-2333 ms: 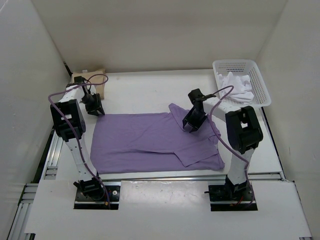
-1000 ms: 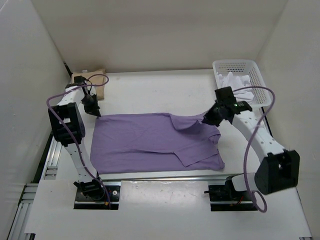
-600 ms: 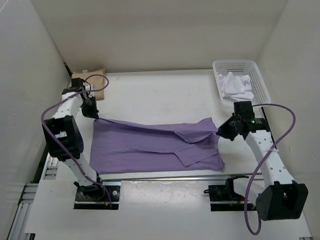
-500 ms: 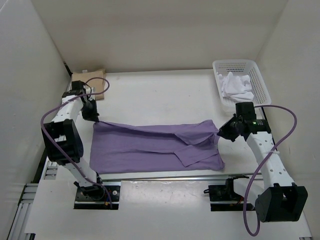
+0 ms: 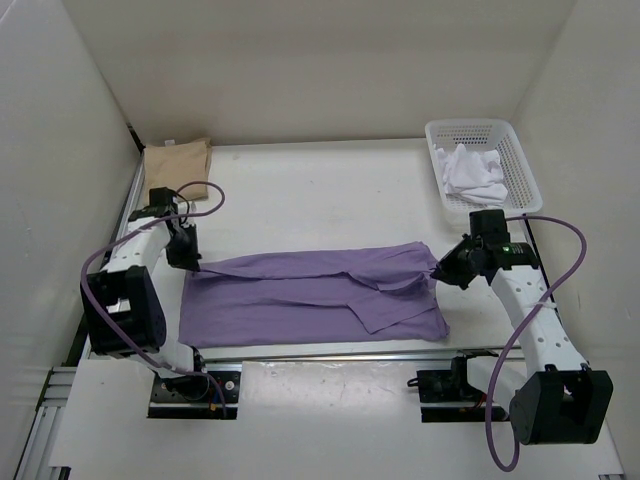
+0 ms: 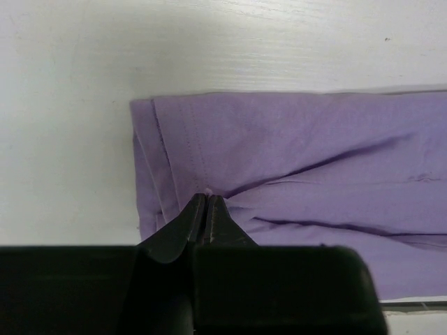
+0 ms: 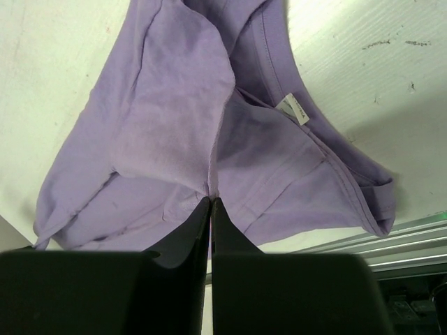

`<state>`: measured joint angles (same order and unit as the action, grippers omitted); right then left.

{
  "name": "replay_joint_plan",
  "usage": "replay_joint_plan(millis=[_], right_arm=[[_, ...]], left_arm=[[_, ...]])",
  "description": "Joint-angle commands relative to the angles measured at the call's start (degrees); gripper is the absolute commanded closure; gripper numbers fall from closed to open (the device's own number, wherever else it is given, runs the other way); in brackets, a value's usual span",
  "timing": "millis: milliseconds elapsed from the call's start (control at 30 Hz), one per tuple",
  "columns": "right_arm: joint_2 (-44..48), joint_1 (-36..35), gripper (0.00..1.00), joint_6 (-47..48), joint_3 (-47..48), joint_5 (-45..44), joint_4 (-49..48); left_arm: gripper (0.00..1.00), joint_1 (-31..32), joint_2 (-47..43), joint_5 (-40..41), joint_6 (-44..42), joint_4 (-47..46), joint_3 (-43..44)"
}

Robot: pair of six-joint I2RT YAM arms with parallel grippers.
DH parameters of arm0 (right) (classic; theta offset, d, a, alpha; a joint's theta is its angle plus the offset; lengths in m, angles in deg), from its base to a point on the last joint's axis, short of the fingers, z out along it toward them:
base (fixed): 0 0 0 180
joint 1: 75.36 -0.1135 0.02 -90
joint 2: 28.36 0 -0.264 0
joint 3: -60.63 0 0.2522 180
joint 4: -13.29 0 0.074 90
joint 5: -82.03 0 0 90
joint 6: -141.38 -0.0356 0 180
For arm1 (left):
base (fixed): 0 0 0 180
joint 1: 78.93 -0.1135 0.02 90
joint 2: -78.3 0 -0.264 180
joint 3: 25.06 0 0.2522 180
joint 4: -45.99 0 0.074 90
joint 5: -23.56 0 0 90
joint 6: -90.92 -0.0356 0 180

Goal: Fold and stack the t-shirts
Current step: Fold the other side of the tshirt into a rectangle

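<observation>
Two arms stretched apart; left gripper point(image 5: 195, 265), right gripper point(image 5: 438, 268) each pinching lavender shirt point(image 5: 300, 297) edge.

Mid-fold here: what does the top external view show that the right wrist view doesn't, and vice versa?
Only top external: the left gripper pinching the left end of the lavender shirt, the tan shirt at the far left, the white shirt in the basket. Only right wrist: the small white neck label. Both: the right gripper shut on the lavender shirt.
</observation>
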<state>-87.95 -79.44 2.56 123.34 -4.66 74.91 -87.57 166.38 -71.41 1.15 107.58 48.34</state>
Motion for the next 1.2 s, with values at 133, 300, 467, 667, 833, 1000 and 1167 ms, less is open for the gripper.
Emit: replay_joint_plan(millis=[133, 300, 467, 667, 833, 1000, 1167], right_arm=[[0.79, 0.38, 1.0, 1.18, -0.43, 0.73, -2.76], [-0.44, 0.38, 1.0, 1.7, -0.96, 0.73, -3.3], [-0.44, 0.38, 1.0, 1.71, -1.48, 0.73, -3.82], [-0.44, 0.38, 1.0, 1.71, -2.1, 0.73, -4.35], [-0.44, 0.38, 1.0, 1.71, -2.72, 0.73, -4.35], [-0.44, 0.91, 1.0, 1.71, -3.25, 0.73, -4.35], [-0.96, 1.43, 1.0, 2.23, -2.72, 0.73, -4.88]], left_arm=[[0.82, 1.34, -5.72, 1.9, -0.23, -0.99, -3.29], [0.66, 1.35, -12.2, 0.77, -0.23, 0.32, -4.88], [0.55, 1.35, -15.65, -2.14, -0.23, 7.08, -8.04], [0.43, 0.82, -11.88, -0.75, -0.23, 3.24, -6.21], [0.41, 2.31, -4.16, 0.75, -0.23, -1.6, 0.9], [0.47, 5.83, 2.36, 6.98, -0.23, -1.6, 1.11], [0.54, 9.87, -1.05, 9.45, -0.23, -2.3, -7.23]])
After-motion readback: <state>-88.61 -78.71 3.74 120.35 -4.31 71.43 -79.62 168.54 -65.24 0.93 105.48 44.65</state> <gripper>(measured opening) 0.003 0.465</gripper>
